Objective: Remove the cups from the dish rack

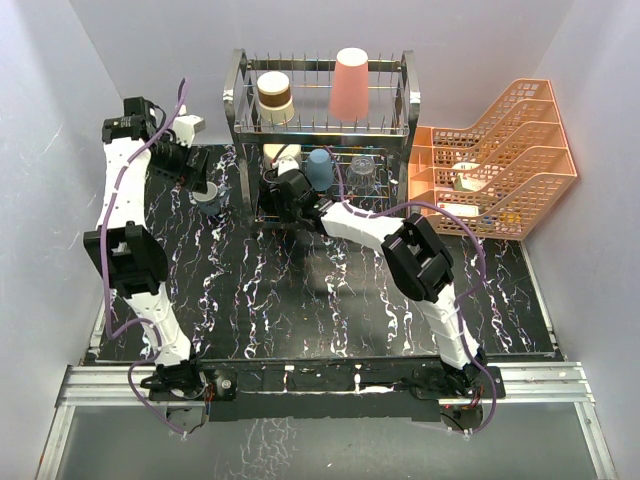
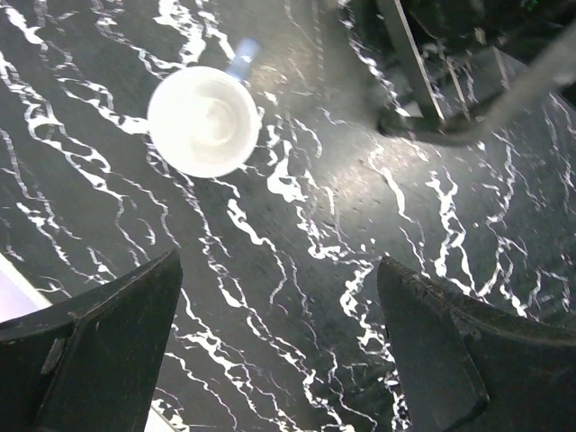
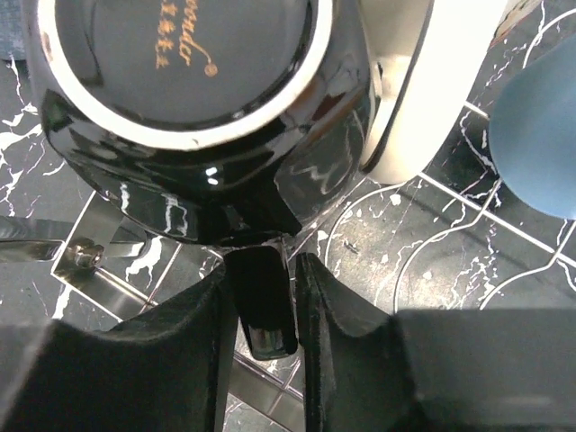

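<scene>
**Overhead and wrist views, read left to right.** At ten o'clock on the bench [image 1: 300, 310], a small blue-grey cup [image 2: 204, 120] is set down apart from the rack. The left claw [image 2: 279, 270] is held released just beside it, with nothing between its spread fingers.

At twelve o'clock the dish rack [image 1: 240, 95] is placed against the back wall. On its lower tier an inverted black mug [image 3: 180, 90] is taken by its handle [image 3: 261, 310], on which the right claw [image 3: 261, 274] is clenched. The handle is presumably chosen because the glossy body is too broad for the jaws.

A cream mug [image 3: 405, 90], a blue cup [image 3: 540, 135] and a clear glass [image 1: 362, 172] are ranged toward three o'clock of it. A brown-and-cream cup [image 1: 274, 96] and a salmon-pink tumbler [image 1: 350, 85] are stood inverted on the upper tier, probably for draining.

Orange mesh trays [image 1: 510, 150] are stacked at two o'clock. The bench is surfaced in a black, white-veined marble pattern and is enclosed by plain pale walls.
</scene>
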`<state>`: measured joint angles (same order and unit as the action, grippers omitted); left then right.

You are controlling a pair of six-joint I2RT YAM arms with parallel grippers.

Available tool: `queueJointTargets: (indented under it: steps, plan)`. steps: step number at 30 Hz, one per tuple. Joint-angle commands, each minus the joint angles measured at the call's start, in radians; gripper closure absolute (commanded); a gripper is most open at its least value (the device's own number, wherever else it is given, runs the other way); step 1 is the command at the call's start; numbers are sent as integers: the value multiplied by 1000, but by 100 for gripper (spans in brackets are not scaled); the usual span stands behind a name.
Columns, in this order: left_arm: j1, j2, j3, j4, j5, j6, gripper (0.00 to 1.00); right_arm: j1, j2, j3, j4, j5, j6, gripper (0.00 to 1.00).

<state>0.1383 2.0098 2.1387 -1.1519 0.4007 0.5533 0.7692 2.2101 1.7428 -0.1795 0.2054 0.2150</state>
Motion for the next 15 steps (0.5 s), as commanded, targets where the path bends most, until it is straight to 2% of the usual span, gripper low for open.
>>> queueJointTargets:
  steps: [1,4,8,15]
  plan:
    - [1,-110,-96,-63,123,108,12,13,-18,20,41,47,-9,74]
    - [1,-152,-136,-167,207,308,11,18,-52,-14,54,81,-7,91]
    - [1,-187,-163,-222,253,417,11,21,-118,-77,89,125,2,92]
    - [1,-369,-359,-127,398,546,10,28,-276,-245,176,169,61,92]
